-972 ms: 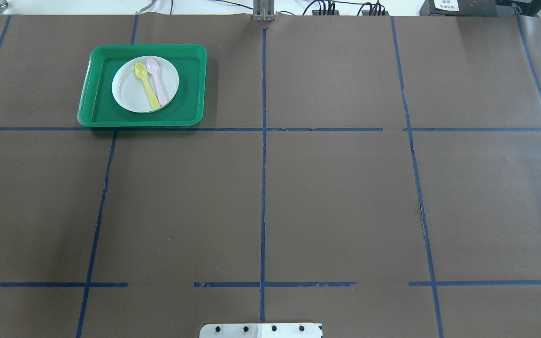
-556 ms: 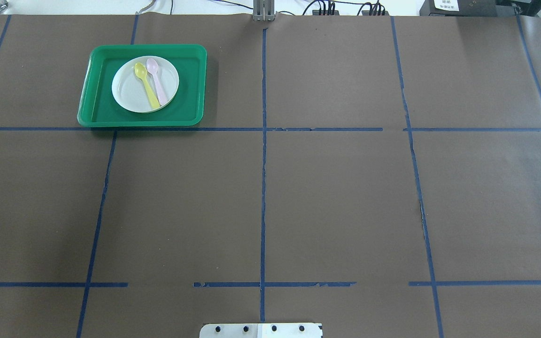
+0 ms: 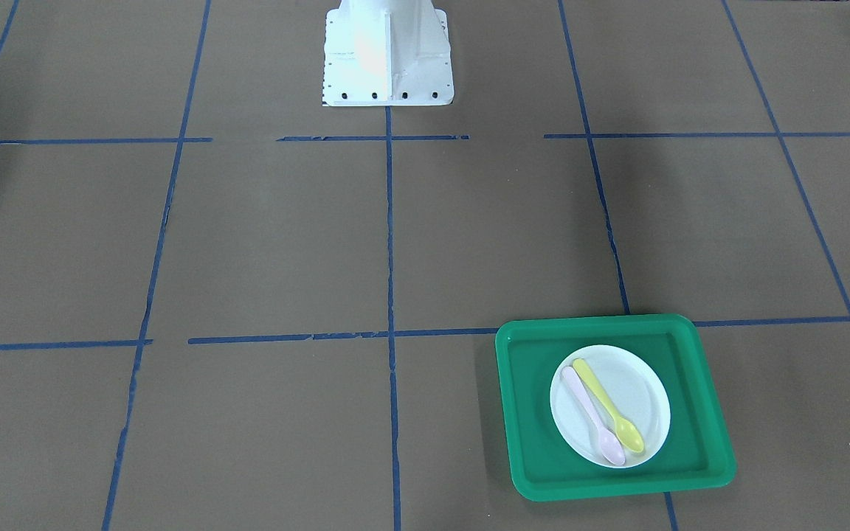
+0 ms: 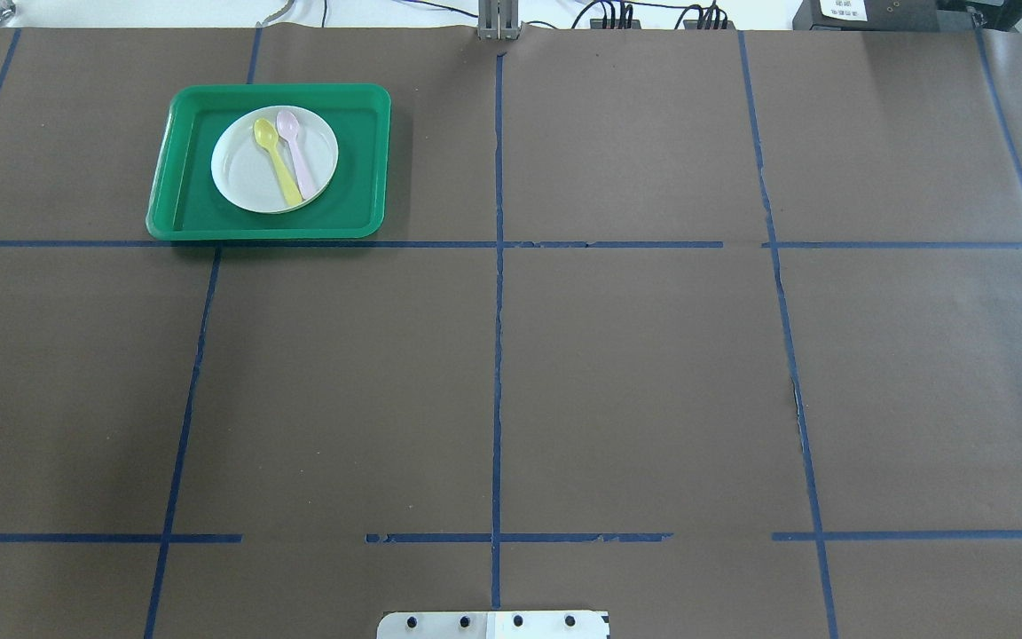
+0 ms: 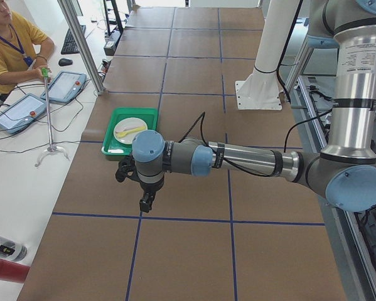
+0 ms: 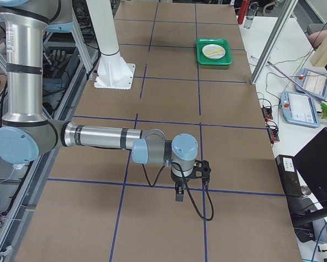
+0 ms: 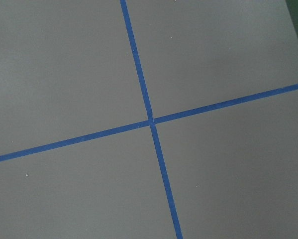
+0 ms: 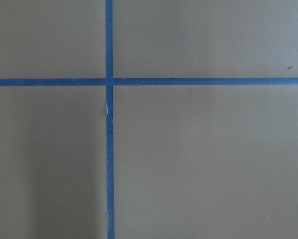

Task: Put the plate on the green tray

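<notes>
The white plate (image 4: 245,177) lies inside the green tray (image 4: 360,160) at the far left of the table, with a yellow spoon (image 4: 279,164) and a pink spoon (image 4: 298,155) on it. The front-facing view shows the plate (image 3: 643,394) in the tray (image 3: 528,413) at the lower right. Both grippers show only in the side views. My left gripper (image 5: 147,204) hangs over bare table just short of the tray (image 5: 149,116). My right gripper (image 6: 179,195) hangs over a tape crossing, far from the tray (image 6: 204,59). Both are open.
Brown paper with a blue tape grid covers the table. The robot's white base (image 3: 387,51) stands at the near middle edge. An operator (image 5: 12,44) sits beyond the table's far side, with tablets and a metal post (image 5: 81,44) close to the tray.
</notes>
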`<state>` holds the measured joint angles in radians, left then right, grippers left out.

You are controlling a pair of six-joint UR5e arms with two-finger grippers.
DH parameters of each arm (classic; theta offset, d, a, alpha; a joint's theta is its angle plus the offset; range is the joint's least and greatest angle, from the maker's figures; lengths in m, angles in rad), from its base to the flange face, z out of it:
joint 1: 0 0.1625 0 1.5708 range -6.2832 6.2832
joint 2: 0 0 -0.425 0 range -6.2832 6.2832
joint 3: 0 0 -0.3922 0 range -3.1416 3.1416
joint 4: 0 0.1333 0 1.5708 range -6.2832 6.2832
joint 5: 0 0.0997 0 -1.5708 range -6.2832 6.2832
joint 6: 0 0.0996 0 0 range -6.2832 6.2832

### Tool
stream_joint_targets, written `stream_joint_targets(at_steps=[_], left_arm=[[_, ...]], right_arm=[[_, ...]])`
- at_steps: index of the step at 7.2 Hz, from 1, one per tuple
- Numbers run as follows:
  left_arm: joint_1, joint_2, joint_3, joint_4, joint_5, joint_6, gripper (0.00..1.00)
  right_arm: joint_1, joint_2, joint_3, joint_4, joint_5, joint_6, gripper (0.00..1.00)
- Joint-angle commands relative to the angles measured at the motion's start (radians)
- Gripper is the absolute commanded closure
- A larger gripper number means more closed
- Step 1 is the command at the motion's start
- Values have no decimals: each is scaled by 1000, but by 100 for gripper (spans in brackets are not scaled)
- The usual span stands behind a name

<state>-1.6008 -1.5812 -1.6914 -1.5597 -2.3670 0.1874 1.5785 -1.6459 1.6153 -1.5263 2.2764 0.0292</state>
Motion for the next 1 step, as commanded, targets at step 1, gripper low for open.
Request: stream_joint_targets(at_steps=[1], left_arm=[[1,-11,-4,0,0,1,0]], right_arm=[[0,0,0,0,0,0,0]])
